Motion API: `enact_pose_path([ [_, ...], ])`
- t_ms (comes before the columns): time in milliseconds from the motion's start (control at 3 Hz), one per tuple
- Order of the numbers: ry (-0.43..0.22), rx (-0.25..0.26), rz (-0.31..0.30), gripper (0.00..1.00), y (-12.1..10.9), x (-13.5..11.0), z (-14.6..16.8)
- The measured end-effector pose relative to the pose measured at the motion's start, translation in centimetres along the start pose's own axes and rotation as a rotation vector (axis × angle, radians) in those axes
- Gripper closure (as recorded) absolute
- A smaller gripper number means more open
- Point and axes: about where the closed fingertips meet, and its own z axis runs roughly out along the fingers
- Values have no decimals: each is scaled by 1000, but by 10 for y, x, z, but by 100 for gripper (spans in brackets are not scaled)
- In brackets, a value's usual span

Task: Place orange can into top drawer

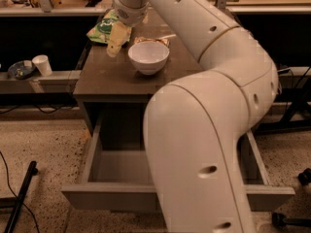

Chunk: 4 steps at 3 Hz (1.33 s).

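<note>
The gripper point(116, 41) hangs over the brown cabinet top point(109, 79), just left of a white bowl point(148, 57) and in front of a green snack bag point(103, 28). It holds nothing that I can see. A shiny orange-copper sliver point(151, 40) shows just behind the bowl's rim; it looks like the orange can, mostly hidden by the bowl. The gripper is apart from it, to its left. The top drawer point(109, 198) is pulled wide open below the cabinet top; its grey inside point(116, 166) shows nothing in it. My white arm covers the drawer's middle and right; the handle is hidden.
A white paper cup point(43, 64) and a small dish point(19, 70) sit on a low ledge to the left. A black pole point(19, 198) lies on the speckled floor at lower left. Workbenches run along the back.
</note>
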Motion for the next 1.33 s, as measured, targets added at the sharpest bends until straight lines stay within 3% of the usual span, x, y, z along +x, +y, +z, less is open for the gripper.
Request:
enact_pose_path([
  [333, 28, 21, 3, 0, -5, -4, 19],
  [1000, 104, 38, -68, 0, -14, 0, 48],
  [1333, 138, 35, -90, 16, -21, 9, 54],
])
